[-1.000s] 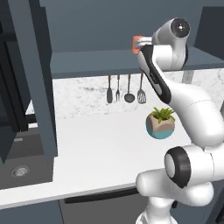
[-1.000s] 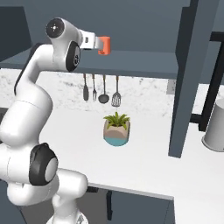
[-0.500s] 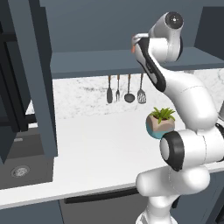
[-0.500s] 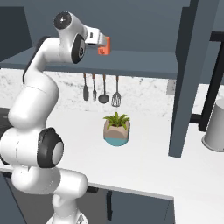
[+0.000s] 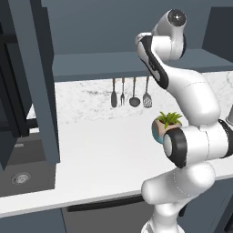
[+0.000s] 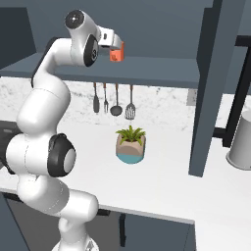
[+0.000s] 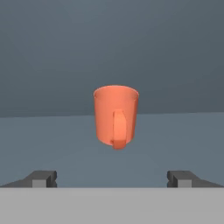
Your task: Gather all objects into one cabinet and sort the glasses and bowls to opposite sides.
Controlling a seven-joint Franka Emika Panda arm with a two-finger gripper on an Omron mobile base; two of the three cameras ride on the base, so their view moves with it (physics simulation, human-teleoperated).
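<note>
**Open gripper faces orange mug on cabinet shelf**

The gripper [image 7: 112,177] stands with its jaws spread wide and nothing between them, the two dark fingertips [image 7: 41,178] low at 7 and 5 o'clock in the hand view. Straight ahead at 12 o'clock from the tips, apart from them, an orange mug [image 7: 116,116] stands upright on the flat slate-blue shelf floor of the cabinet [image 7: 52,140], its handle turned toward the camera.

From the right base view, the mug [image 6: 116,52] shows just past the white hand, at 3 o'clock from the arm's top joint, toward the shelf's back. A tall dark cabinet door [image 6: 213,83] stands open at 3 o'clock from there.

Below the shelf, four dark utensils [image 6: 112,98] hang against the marbled backsplash. At 6 o'clock from them, a small potted plant [image 6: 131,144] sits on the white counter [image 6: 166,181]. A grey canister [image 6: 241,142] stands at the far right edge.
</note>
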